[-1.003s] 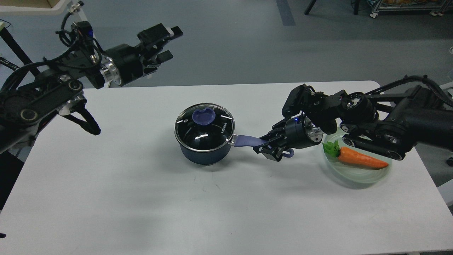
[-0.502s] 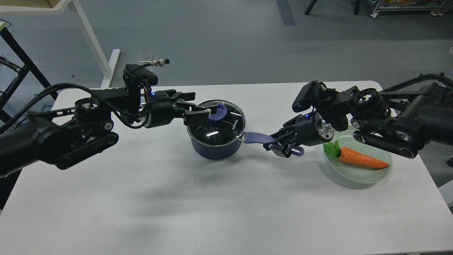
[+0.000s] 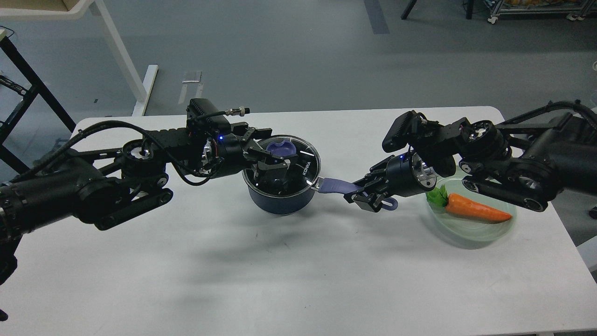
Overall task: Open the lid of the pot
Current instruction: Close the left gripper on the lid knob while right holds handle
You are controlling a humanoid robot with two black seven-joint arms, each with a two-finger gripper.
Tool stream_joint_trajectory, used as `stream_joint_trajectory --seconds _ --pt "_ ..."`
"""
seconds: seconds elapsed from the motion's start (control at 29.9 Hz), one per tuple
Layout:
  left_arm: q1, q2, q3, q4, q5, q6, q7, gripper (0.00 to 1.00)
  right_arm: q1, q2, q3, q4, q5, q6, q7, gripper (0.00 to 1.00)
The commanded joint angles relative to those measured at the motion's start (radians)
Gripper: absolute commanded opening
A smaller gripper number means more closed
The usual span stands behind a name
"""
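Two black arms converge on the pot (image 3: 280, 198), a small navy saucepan standing near the middle of the white table (image 3: 233, 280), with the task of opening it not yet accomplished. Its glass lid (image 3: 298, 163), steel-rimmed and lettered "KONKA", sits level on the rim, and nothing shows it lifted. Reaching in from the pot's left side, the left gripper (image 3: 273, 165) hovers over the lid just short of the blue knob (image 3: 281, 148); its jaws stand apart, seemingly on either side of the knob's near edge, though whether they touch it cannot be told from this angle. On the pot's right side, the right gripper (image 3: 366, 193) has its jaws clamped on the long periwinkle handle (image 3: 333, 186), whose holed tip pokes out just below the fingers, apparently steadying the pan. Well to the right of the pot, beyond the right gripper, a pale green glass dish (image 3: 485, 233) holds a carrot (image 3: 475, 211) and plays no part. Judging by the scene, the bracing of the pot is done and the approach to the knob is nearly complete; what remains is to close on the knob, lift the lid clear of the rim, and set it down somewhere on the table beside the pot.
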Motion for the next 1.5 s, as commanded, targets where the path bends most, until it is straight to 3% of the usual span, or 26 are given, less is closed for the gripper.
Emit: stream_joint_trajectory --seconds 0.0,0.3,0.64,1.0,1.37,1.47 --pt "0.007 0.000 0.017 0.006 0.000 0.007 -0.001 0.98 0.000 0.003 0.000 0.000 0.000 0.000 0.000 0.26" --pt "0.010 -0.017 0.032 0.031 -0.005 0.049 -0.007 0.98 0.001 0.011 0.000 0.008 0.000 0.000 0.000 0.26" --pt "0.007 -0.023 0.078 0.045 -0.008 0.070 -0.010 0.83 0.003 0.011 0.001 0.017 0.000 0.000 0.000 0.26" --pt "0.007 -0.022 0.080 0.045 -0.014 0.072 -0.010 0.40 0.005 0.007 0.001 0.019 0.000 0.000 0.000 0.26" --pt "-0.037 0.024 0.064 0.023 -0.018 0.072 -0.016 0.39 0.005 0.000 0.001 0.019 0.000 0.000 0.000 0.27" --pt "-0.097 0.099 0.066 0.002 -0.055 0.072 -0.065 0.39 0.003 -0.002 0.001 0.019 0.000 0.000 0.000 0.27"
